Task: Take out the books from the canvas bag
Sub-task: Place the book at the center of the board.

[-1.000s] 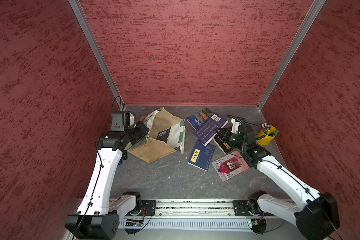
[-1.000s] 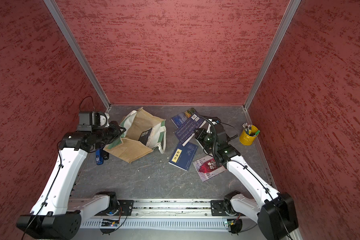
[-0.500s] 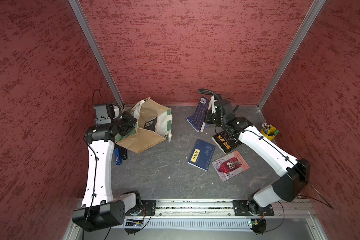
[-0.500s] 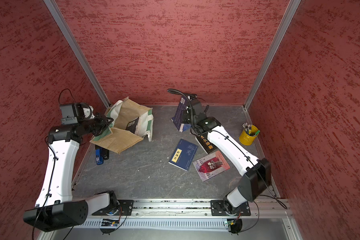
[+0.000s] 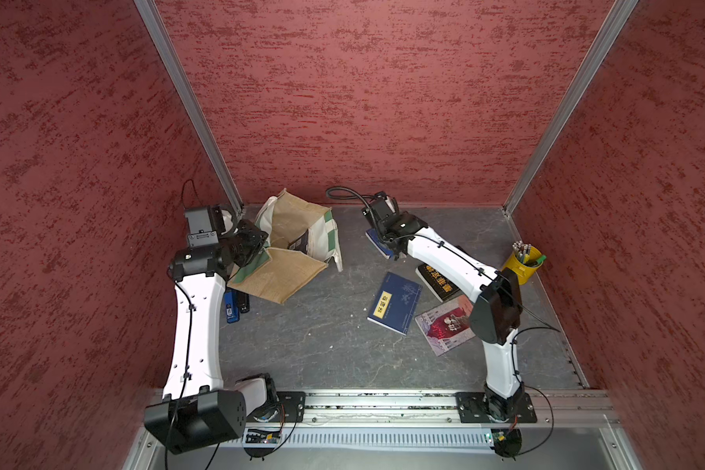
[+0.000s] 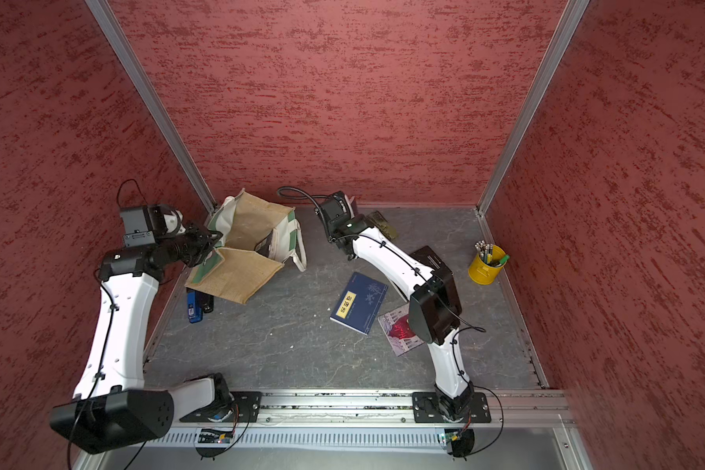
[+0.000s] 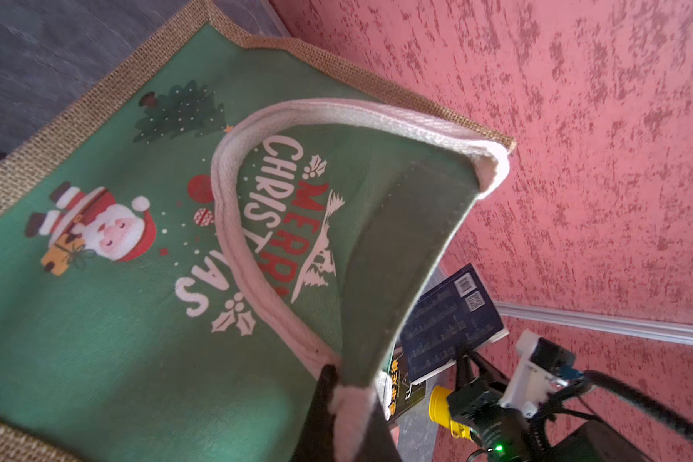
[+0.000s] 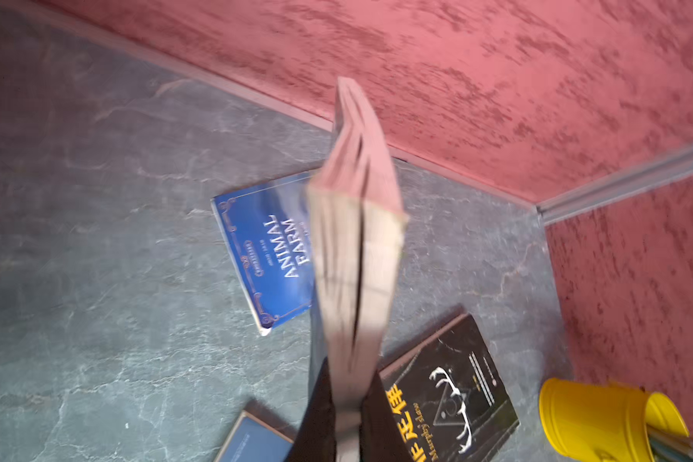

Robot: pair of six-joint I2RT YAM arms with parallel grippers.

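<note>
The right pincer (image 8: 349,398) is clamped on one end of a navy paperback (image 8: 357,248). The book stands on end above the grey stone-look tabletop (image 5: 322,346), with its page edges toward the wrist camera. In the left wrist view its back cover shows a barcode and a square code.

Under it lies the blue paperback titled "ANIMAL FARM" (image 8: 265,248). At the lower right of that view is a black paperback (image 8: 453,384) with yellow Chinese characters and small script that seems to read "Murphy's law".

The left pincer (image 7: 351,404) is closed on the white strap handle (image 7: 357,118) of the boxy tan burlap bag (image 5: 277,280). The bag's green panel reads "MERRY CHRISTMAS" beside a Santa and a fir tree.

In a top view one dark book (image 5: 301,244) sits inside the bag's open mouth, left of frame centre, propped against an inner wall. Its long axis cannot be told, and its label is too small to read. It lies well to the picture's left of the right pincer, with bare tabletop between. The left arm is much nearer, but it is occupied with the strap.

Most likely the held paperback must be laid down first. Then the right arm would have to cross leftward to the bag's mouth.
</note>
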